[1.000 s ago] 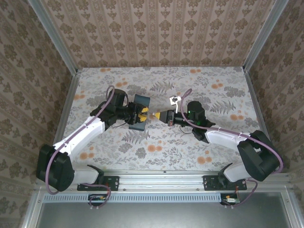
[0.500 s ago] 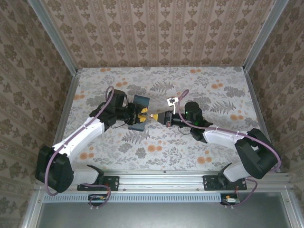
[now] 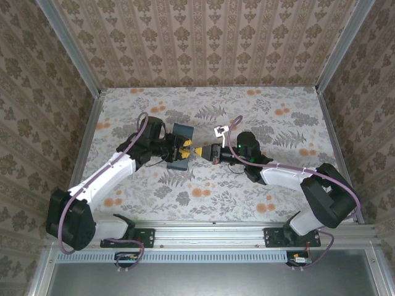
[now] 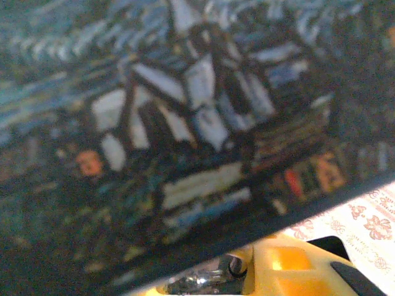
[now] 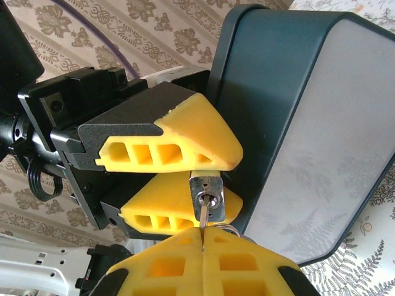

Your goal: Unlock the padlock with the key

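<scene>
The padlock (image 5: pixel 207 196), a tiny silver body with its keyhole facing me, is pinched between the yellow fingers (image 5: pixel 185 139) of my left gripper (image 5: pixel 217 177). My right gripper (image 5: pixel 202 232) is shut on the key (image 5: pixel 203 217), and the thin blade runs straight up into the keyhole. From above, the left gripper (image 3: pixel 186 148) and right gripper (image 3: pixel 210 152) meet tip to tip, with the padlock (image 3: pixel 199 150) between them above the table. In the left wrist view a bit of metal padlock (image 4: pixel 207 280) with a small loop shows beside a yellow finger (image 4: pixel 290 262).
The dark blue swirl-patterned box (image 3: pixel 181 135) stands directly behind the left gripper, and its face (image 4: pixel 185 123) is close to the left wrist camera. A small white bracket is fixed to the right arm's wrist. The flowered table (image 3: pixel 278 123) is walled on three sides.
My right gripper has moved left toward the left gripper, closing the gap and bringing the key up to the padlock. The left arm has barely moved.
</scene>
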Controlling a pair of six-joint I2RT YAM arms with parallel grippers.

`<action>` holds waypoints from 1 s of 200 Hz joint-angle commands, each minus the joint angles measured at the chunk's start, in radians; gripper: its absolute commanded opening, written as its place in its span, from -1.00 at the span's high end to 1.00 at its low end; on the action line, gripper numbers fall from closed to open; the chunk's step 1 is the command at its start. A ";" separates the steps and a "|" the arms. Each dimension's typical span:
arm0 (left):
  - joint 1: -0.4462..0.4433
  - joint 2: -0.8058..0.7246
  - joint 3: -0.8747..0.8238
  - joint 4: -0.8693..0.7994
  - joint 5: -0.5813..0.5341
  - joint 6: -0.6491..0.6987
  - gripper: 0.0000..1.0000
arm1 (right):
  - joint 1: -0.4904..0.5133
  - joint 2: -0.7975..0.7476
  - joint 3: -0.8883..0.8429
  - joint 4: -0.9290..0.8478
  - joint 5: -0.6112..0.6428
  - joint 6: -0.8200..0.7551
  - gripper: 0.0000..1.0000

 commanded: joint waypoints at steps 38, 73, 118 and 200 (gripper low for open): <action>-0.008 -0.054 -0.015 0.059 -0.021 -0.037 0.96 | 0.020 0.077 0.028 0.175 0.040 0.195 1.00; -0.010 -0.046 -0.014 0.063 -0.023 -0.039 0.96 | 0.058 0.114 0.040 0.230 0.057 0.242 1.00; -0.018 -0.024 0.021 0.007 0.001 0.021 0.99 | 0.071 0.118 0.063 0.210 0.066 0.216 1.00; -0.045 0.006 0.039 0.034 0.016 0.028 1.00 | 0.109 0.113 0.138 0.070 0.049 0.087 1.00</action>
